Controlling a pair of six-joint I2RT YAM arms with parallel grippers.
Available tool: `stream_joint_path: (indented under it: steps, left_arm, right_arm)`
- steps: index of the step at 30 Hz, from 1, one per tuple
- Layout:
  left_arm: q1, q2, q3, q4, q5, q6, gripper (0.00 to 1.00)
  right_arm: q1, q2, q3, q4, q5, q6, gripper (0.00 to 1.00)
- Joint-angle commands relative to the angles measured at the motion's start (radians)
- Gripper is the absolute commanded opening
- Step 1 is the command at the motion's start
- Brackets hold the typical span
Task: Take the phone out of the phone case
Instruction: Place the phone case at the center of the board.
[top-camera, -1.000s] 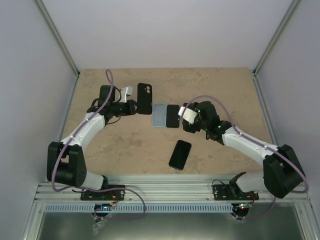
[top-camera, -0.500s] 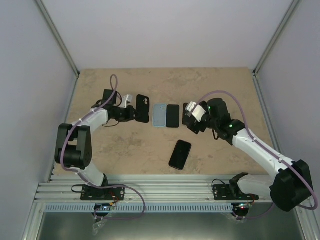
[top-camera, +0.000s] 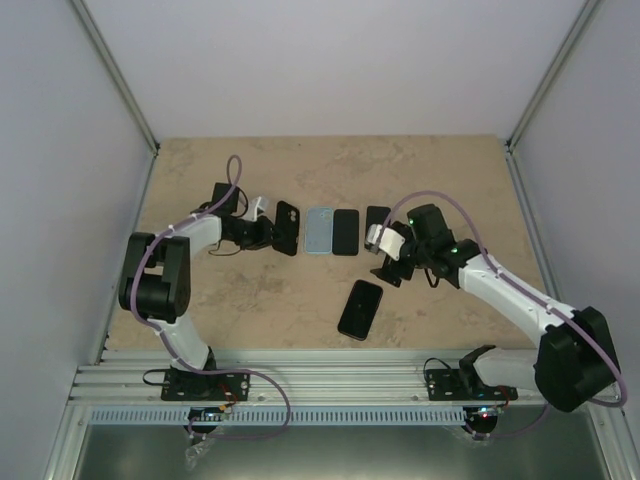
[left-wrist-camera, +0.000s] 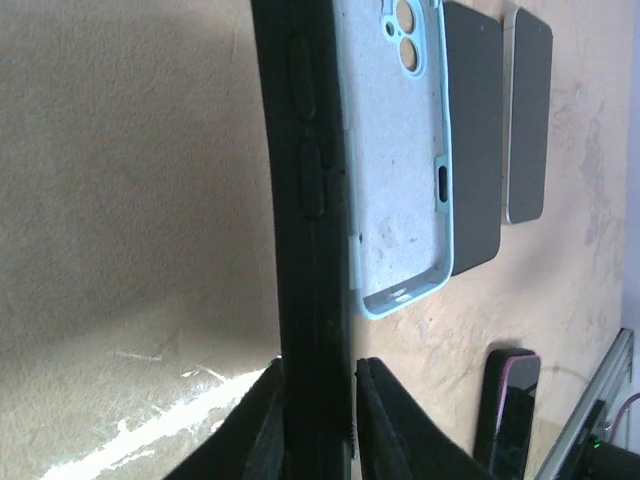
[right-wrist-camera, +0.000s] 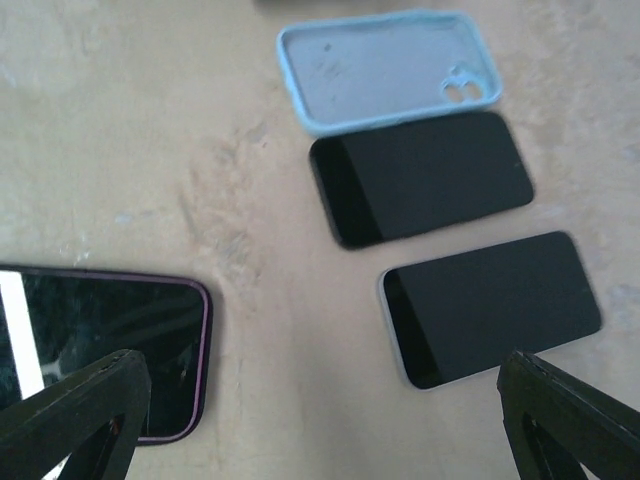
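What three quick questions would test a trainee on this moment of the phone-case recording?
1. True or false: the light blue case lies flat on the table with no phone in it.
2. What is the left end effector pinching? A) the black case, B) the light blue case, C) the purple-edged phone.
3. Fill in: the jaws of the right end effector stand ____, with nothing between them.

Key: 1 true; 2 A; 3 open.
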Motion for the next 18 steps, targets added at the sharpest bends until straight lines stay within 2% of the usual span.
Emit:
stream_joint_path:
  steps: [1, 9, 15, 18]
  left_arm:
    - [0.002, 0.022, 0.036, -0.007, 0.013, 0.008, 0.22]
    - [0.002, 0.009, 0.044, -0.036, -0.040, 0.026, 0.48]
    - [0.000, -0.142, 0.010, 0.006, -0.121, 0.049, 0.64]
    - [-0.022, -0.214, -0.009, -0.009, -0.161, 0.116, 0.78]
  right_arm:
    - [-0.005, 0.065, -0.029, -0.029, 0.003, -0.066, 0.96]
    - [-0.006, 0.181, -0.059, 0.008, 0.053, -0.113, 0.92]
    - [-0.006, 0.243, -0.060, 0.020, 0.054, -0.118, 0.90]
    - [-0.005, 0.268, -0.062, 0.025, 0.051, -0.113, 0.90]
